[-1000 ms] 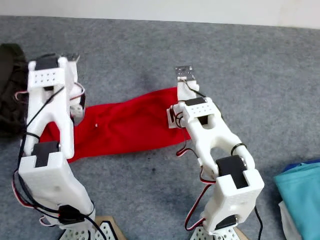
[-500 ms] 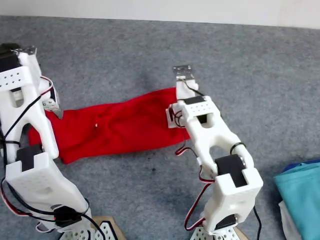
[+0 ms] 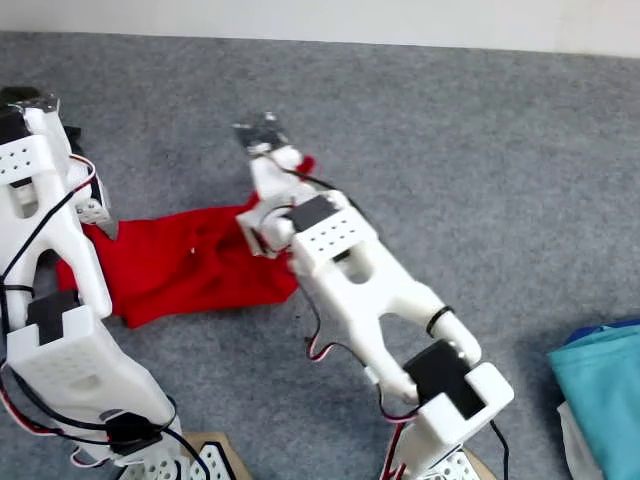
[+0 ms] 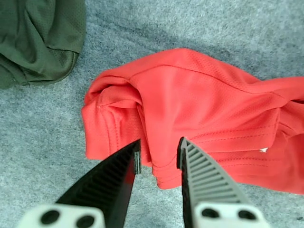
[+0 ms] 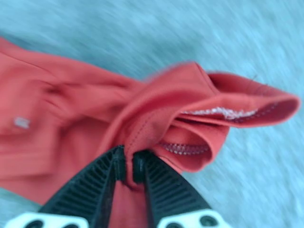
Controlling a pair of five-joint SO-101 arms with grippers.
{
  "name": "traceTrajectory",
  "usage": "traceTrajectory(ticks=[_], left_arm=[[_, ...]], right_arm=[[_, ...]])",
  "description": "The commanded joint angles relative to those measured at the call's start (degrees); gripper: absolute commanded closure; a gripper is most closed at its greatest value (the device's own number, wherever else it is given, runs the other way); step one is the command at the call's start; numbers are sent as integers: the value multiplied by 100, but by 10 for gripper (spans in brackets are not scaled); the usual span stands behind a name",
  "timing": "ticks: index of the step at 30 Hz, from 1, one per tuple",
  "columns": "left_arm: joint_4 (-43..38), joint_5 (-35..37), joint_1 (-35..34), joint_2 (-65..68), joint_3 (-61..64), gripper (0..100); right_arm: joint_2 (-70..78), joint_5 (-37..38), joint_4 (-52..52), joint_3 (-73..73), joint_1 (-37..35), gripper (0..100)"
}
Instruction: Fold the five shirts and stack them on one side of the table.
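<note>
Red shirt (image 3: 190,265) lies crumpled near the left edge of the grey bench (image 3: 480,150). The right arm's fingers (image 5: 90,187) are closed tight on a fold of it and hold that fold up. The left arm's fingers (image 4: 204,178) are open, just above the shirt's other end. A dark green shirt (image 4: 38,33) lies beside that end. A blue shirt (image 3: 600,385) sits at the right edge.

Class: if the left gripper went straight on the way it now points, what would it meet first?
Probably the red shirt: the open left gripper points at its folded edge. Its height above the cloth is unclear.
</note>
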Motion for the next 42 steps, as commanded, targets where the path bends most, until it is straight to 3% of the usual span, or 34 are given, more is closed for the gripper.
traceTrajectory(ticks=[1, 7, 19, 32, 34, 38, 42], left_arm=[[-18, 53, -145, -242, -163, 853], [-35, 53, -549, -259, -224, 851], [-571, 53, -1525, -259, -224, 849], [-809, 62, -1824, -224, -215, 849], [-809, 62, -1824, -215, -215, 849], [-897, 62, -1930, -251, -224, 849], [-941, 62, -1930, -207, -198, 849]], right_arm=[[-48, 44, -92, -752, -479, 991], [910, 70, -787, -1807, -1165, 991], [2914, 79, -787, -4075, -2141, 991], [4286, 88, -787, -5666, -2879, 985], [4356, 88, -514, -5842, -2888, 948], [4391, 79, 541, -6378, -2897, 754], [4365, 404, 971, -6985, -2888, 744]])
